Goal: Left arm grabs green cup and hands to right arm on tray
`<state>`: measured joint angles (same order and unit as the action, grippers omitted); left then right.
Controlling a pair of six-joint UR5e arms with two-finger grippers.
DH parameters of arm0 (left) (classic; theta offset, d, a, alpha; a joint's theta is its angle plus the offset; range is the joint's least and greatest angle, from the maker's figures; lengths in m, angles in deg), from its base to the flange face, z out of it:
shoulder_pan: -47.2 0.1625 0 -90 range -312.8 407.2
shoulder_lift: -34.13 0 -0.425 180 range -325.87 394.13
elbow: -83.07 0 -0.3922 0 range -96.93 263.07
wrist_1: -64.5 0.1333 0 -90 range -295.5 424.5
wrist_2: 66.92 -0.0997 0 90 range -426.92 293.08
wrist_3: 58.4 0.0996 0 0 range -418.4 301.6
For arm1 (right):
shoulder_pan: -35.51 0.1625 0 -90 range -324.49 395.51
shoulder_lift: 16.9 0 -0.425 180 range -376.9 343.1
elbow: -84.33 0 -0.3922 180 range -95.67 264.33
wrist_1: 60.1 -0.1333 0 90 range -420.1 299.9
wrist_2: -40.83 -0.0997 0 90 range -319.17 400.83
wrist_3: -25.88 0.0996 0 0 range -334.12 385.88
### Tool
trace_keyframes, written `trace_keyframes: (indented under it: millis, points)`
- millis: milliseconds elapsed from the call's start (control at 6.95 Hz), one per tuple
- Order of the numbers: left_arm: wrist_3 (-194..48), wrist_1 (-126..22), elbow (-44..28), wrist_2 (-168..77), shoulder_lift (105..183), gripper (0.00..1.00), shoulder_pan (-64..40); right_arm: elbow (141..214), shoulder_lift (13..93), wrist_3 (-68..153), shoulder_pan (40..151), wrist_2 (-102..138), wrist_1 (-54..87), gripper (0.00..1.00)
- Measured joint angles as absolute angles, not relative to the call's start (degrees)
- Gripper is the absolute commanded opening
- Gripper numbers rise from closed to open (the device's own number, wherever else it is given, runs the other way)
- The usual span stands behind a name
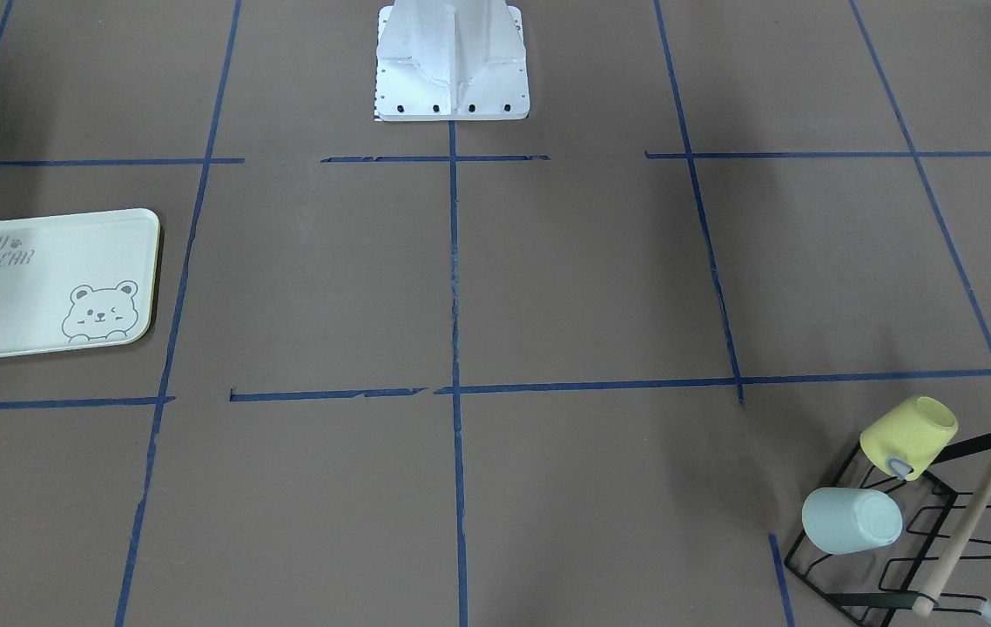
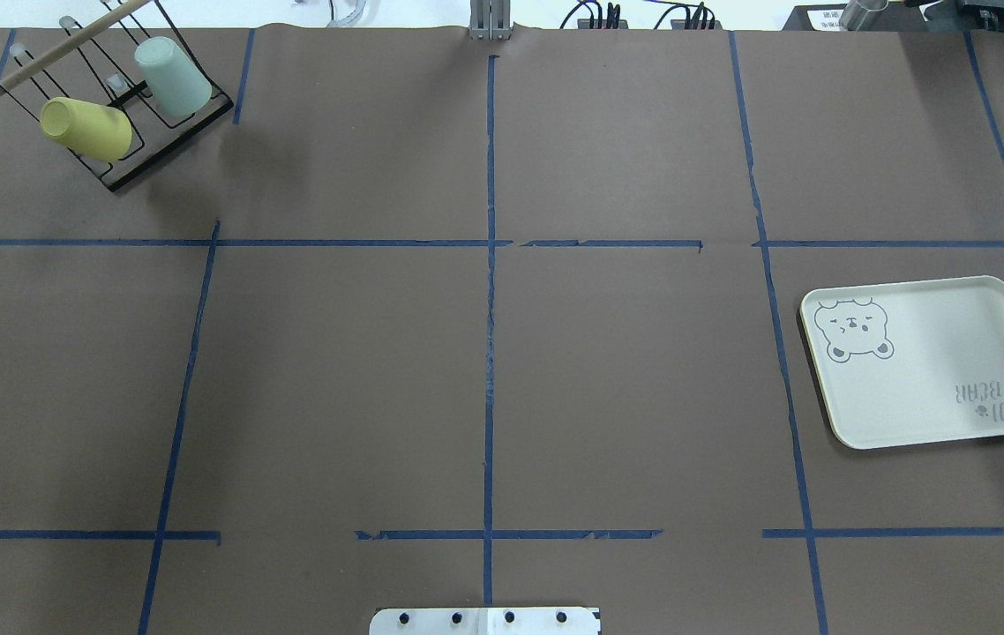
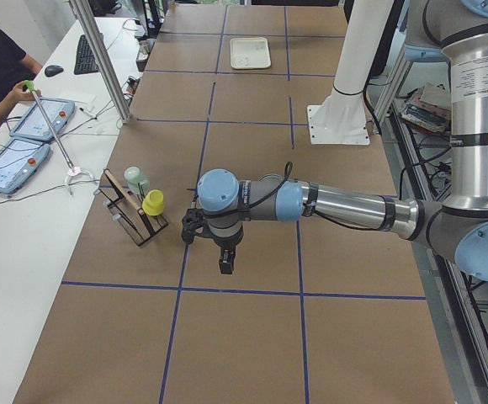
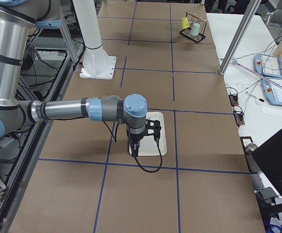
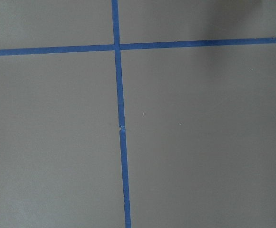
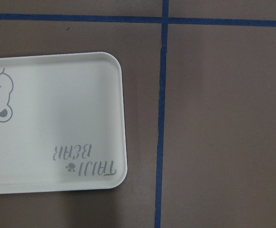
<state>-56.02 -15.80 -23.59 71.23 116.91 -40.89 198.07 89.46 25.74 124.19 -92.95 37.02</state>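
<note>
- Green cup (image 1: 851,521) sits upended and tilted on a prong of a black wire rack (image 1: 970,518). The rack stands at about 10 o'clock in the overhead view, in a far corner of the brown surface (image 1: 583,279).
- A yellow cup (image 1: 909,435) hangs on a neighbouring prong, at 8 o'clock of the green cup in that view and just beside it.
- The tray (image 1: 16,296) lies flat at 3 o'clock in the overhead view, well apart from the rack.
- The left arm (image 3: 336,206) reaches out level above the surface. The left pincer (image 3: 226,261) points down near the rack, at its 4 o'clock in the left side view, apart from both cups. I cannot tell whether it is open or closed.
- The left wrist camera shows only bare surface and crossing blue tape lines (image 5: 120,118).
- The right arm (image 4: 68,109) stretches out level too, and the right pincer (image 4: 135,145) hangs beside the tray. I cannot tell its state either.
- The right wrist view shows two rounded tray corners, with the "TAIJI BEAR" lettering at 7 o'clock.
</note>
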Motion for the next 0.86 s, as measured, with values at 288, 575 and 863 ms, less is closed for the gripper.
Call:
trace_keyframes:
  millis: [288, 575, 863]
  points:
    - [-56.04, -16.17, -23.7, 71.02, 116.88, 1.0, -40.81, 198.01, 89.59, 25.85, 124.19, -93.89, 37.02, 1.0]
    - [-56.57, -16.34, -24.14, 71.25, 116.95, 1.0, -40.78, 197.8, 89.72, 26.02, 124.22, -94.17, 37.02, 1.0]
    - [-56.86, -16.32, -26.14, 71.43, 116.89, 1.0, -40.78, 197.67, 89.7, 25.84, 124.21, -94.56, 37.02, 1.0]
